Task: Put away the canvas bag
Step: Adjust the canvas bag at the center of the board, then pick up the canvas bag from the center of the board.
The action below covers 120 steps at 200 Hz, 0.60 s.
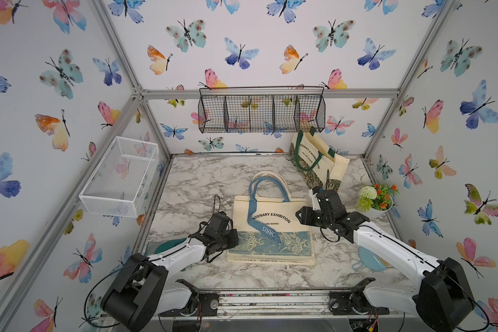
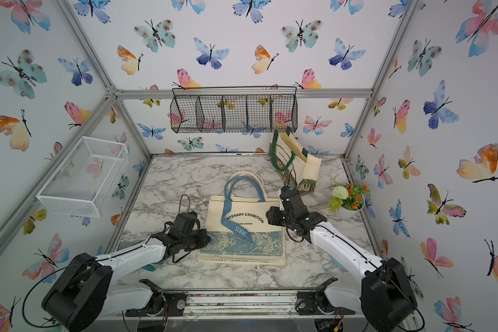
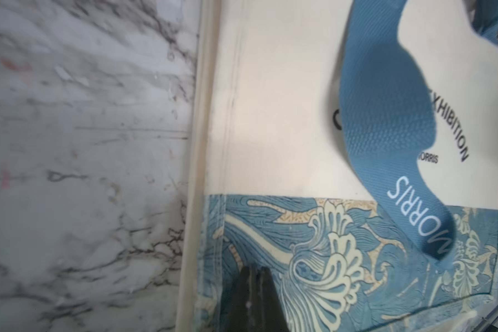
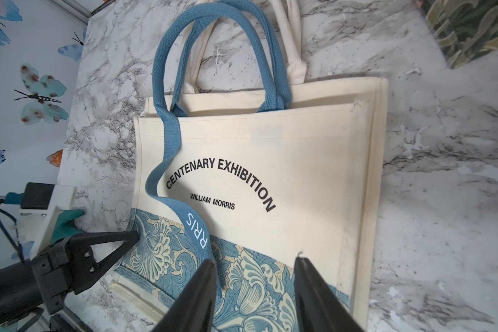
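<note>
Black basket (image 1: 261,112), white basket (image 1: 118,178): two. Flower pot (image 1: 378,202): one. Blue-handled bag (image 1: 296,209), green-handled bag (image 1: 314,162): one each.

The canvas bag (image 4: 299,161) is matt cream woven cloth with a printed blue floral band. Its blue handle (image 4: 275,80) is coarse ribbed webbing. Beneath the bag, the table (image 1: 202,178) looks smooth and faintly glossy, perhaps marble-patterned laminate. Behind the bag hangs a black metal wire basket (image 1: 260,113).

The strap (image 1: 266,230) hides the first letters on the bag (image 1: 270,207). At its 8 o'clock the left arm (image 1: 180,254) half-covers an unidentifiable teal thing (image 1: 167,245).
</note>
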### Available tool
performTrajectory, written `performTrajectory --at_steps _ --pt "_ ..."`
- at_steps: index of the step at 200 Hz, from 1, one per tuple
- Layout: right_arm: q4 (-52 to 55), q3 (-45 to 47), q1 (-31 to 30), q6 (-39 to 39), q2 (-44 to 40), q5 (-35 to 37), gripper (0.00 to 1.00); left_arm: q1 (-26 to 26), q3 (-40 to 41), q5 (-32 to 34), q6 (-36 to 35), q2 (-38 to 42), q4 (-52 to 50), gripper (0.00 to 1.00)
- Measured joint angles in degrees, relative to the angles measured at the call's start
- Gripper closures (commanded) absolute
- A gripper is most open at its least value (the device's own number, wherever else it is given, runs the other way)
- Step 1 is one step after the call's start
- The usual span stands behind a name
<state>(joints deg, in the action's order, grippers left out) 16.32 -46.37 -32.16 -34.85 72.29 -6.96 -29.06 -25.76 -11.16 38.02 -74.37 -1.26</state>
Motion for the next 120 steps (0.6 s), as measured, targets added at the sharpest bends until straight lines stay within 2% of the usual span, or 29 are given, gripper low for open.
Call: performTrajectory --at_steps 31,60,69,88,115,120 --pt "0.02 -3.72 0.24 0.33 3.56 -1.01 0.52 0.09 -0.7 -0.76 0.17 -1.97 2.82 1.0" --pt "1.55 -8.13 0.39 0.92 3.28 -0.5 0.53 0.07 -2.34 0.33 -0.2 5.84 -4.7 1.0" --pt "2.62 -9.9 0.55 1.46 2.93 0.13 0.53 0.07 -3.89 0.98 -0.7 9.03 -7.54 0.93" --pt "5.66 -14.56 1.46 3.1 2.45 1.46 0.5 0.07 -7.52 1.95 -1.79 17.68 -11.08 0.69" --pt "9.51 -21.03 2.75 6.27 2.27 4.09 0.43 0.09 -10.1 2.03 -1.95 29.11 -12.48 0.55" --pt "10.14 -21.77 3.21 6.75 2.25 4.81 0.37 0.09 -10.1 1.86 -1.77 30.97 -12.55 0.53"
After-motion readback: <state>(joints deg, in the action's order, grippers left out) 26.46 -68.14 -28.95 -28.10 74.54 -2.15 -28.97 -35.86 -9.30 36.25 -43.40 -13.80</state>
